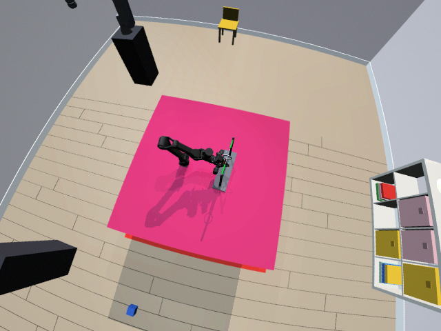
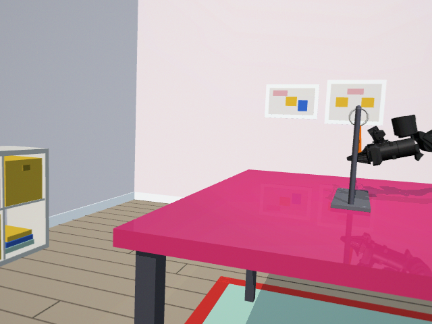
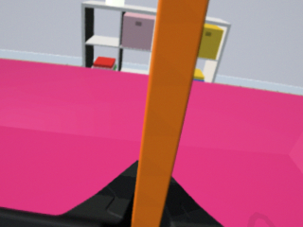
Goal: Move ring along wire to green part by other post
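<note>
The ring [image 2: 349, 117] shows beside the post top in the exterior view. In the top view it lies between the near green part [image 1: 223, 168] and far green part [image 1: 231, 143], around the thin grey stretch; contact is too small to tell. Its orange handle [image 2: 360, 139] [image 3: 169, 104] hangs down from it, nearly upright. My gripper [image 2: 350, 158] is shut on the lower handle, below the wire. The near post [image 2: 354, 167] hides the wire and part of the ring in the exterior view.
The posts stand on a grey base [image 1: 222, 187] [image 2: 361, 208] on the pink table [image 1: 256, 214] [image 2: 209, 223]. The arm reaches in from the left in the top view. A shelf [image 1: 373, 221] [image 3: 87, 43] stands on the floor beyond the table.
</note>
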Tool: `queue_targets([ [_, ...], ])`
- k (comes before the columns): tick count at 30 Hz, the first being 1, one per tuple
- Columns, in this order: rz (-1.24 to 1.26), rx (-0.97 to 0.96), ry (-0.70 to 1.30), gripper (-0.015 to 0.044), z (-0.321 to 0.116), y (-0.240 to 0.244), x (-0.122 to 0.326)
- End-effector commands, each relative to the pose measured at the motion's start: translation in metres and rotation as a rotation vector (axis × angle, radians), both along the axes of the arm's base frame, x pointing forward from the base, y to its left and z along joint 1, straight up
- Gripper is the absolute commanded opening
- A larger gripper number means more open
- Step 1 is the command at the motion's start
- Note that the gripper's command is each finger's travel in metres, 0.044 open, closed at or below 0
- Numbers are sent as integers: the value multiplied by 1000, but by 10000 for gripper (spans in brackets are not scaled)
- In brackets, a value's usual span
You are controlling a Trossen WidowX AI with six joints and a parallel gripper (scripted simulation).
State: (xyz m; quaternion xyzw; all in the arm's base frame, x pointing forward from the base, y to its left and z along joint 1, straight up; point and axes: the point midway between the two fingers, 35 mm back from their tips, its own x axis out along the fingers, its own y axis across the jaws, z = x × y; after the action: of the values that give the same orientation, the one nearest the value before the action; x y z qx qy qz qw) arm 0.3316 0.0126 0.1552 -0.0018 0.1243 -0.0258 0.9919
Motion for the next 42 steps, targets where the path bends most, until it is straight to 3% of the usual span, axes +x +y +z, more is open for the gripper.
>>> queue_targets([
  [1,-10,14,-2,-150,0,5,1],
  [42,-16,34,-6,-150,1,49,5],
])
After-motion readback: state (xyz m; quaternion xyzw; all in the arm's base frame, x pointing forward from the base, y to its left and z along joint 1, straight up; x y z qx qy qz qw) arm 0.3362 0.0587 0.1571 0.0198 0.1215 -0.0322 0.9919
